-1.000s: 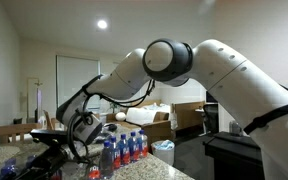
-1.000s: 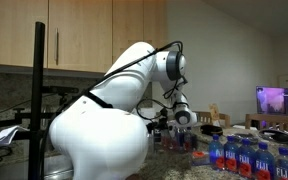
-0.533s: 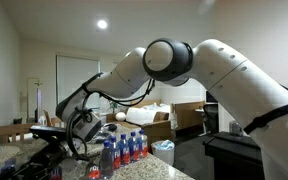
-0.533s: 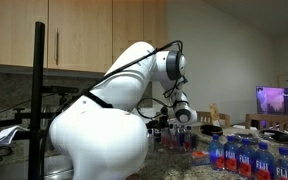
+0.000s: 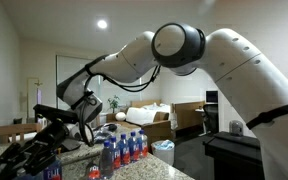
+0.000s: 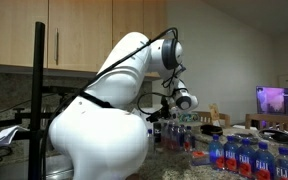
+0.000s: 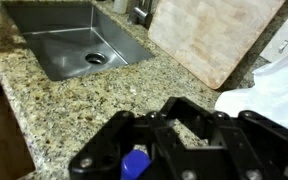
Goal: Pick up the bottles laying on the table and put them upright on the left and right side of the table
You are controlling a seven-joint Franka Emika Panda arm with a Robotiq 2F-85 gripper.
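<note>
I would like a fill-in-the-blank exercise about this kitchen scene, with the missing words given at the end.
In the wrist view, the tool is near a bottle whose cap is ____. The drain belongs to a steel ____. Beside it lies a wooden cutting ____.
Missing words: blue; sink; board.

The surface is polished speckled granite, with a brushed stainless-steel sink at eleven o'clock in the wrist view and a pale, matt wooden board at one o'clock. The tool is dull black plastic, and the bottle near it shows a smooth blue plastic cap. The arm has a glossy white shell, the cupboards are satin wood, and the standing bottles are clear plastic.
</note>
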